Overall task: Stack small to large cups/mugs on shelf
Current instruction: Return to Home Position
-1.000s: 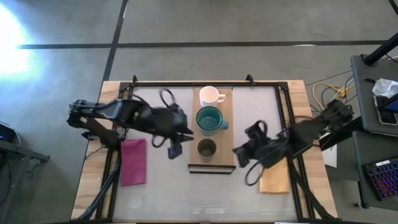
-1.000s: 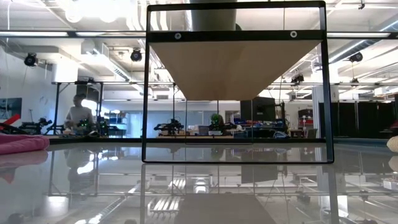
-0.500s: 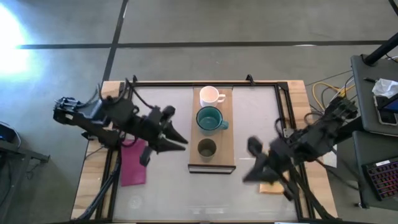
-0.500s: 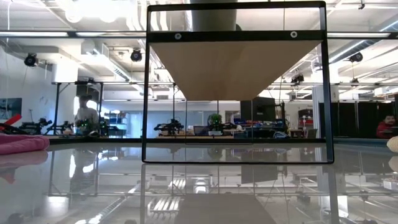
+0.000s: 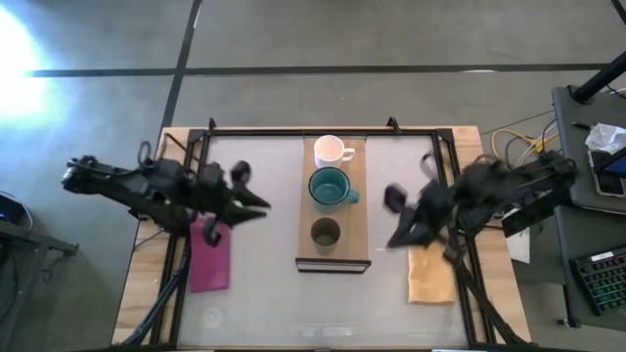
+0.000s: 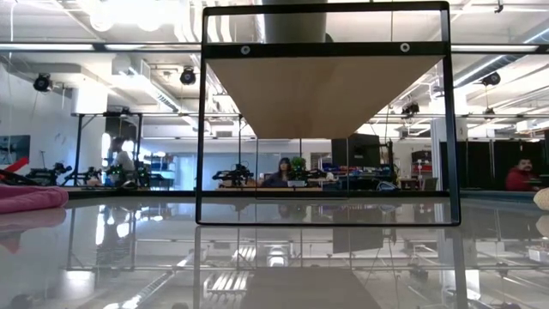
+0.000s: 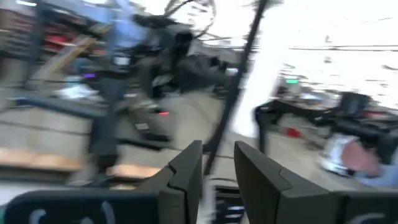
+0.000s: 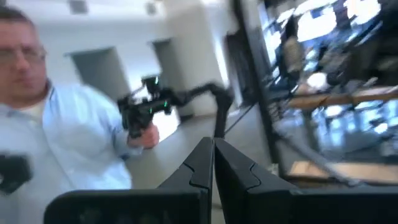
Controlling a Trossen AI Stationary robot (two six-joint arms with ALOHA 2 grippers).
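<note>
The light-wood shelf (image 5: 352,210) lies across the table's middle. In a row on it stand the white handled mug (image 5: 330,151) at the far end, the teal-green mug (image 5: 330,188) in the middle and the olive-brown cup (image 5: 325,233) nearest the dark near end. Each rests upright on its base, apart from the others. My left gripper (image 5: 262,203) hovers left of the shelf, over the pink cloth's far end, its fingers (image 7: 186,171) a little apart and empty. My right gripper (image 5: 394,213) hovers right of the shelf, shut and empty, fingers (image 8: 202,162) together.
A pink cloth (image 5: 209,256) lies at the table's left and an orange-yellow cloth (image 5: 430,276) at its right. A dark frame (image 6: 199,112) stands around the shelf (image 6: 326,94). A person in a light blue shirt (image 8: 68,137) stands beyond the table; other people show far behind.
My left gripper has drawn back from beside the olive-brown cup toward the table's left edge. My right gripper has pulled away from the shelf toward the right, first swinging toward the near edge and then back toward the far side. The three vessels have stayed in place.
</note>
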